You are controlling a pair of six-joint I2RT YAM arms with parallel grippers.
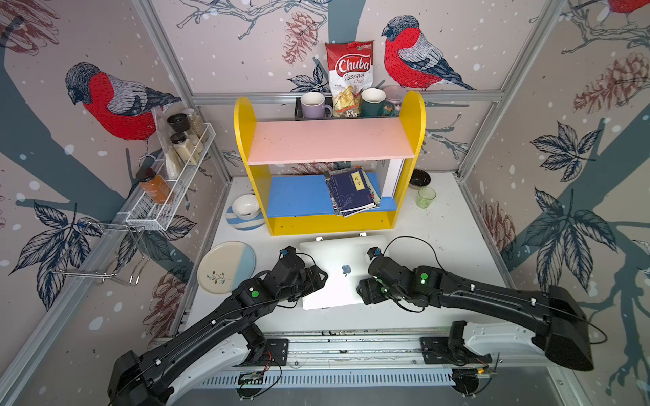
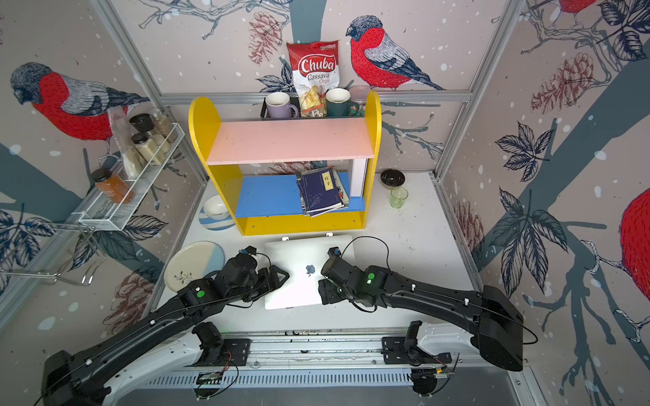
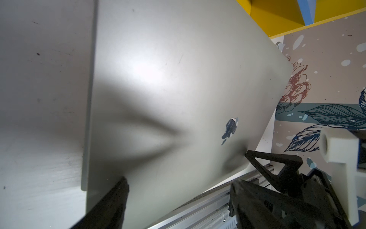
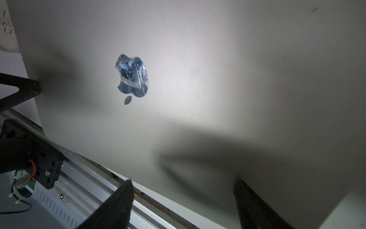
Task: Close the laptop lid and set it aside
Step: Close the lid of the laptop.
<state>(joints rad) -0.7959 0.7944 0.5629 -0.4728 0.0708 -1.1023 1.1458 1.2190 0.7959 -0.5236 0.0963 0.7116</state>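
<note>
The silver laptop lies near the table's front edge with the laptop lid still partly open, apple logo facing up. My left gripper hangs open over the lid's left edge. Its fingers are over the lid, short of the laptop's front edge. My right gripper hangs open over the lid's right edge, its fingers short of the front edge. Neither gripper clamps anything.
A yellow shelf unit with books stands just behind the laptop. A plate lies to the left, with a bowl on a striped plate behind it. A green glass and a black bowl stand at the back right. The metal rail runs along the front.
</note>
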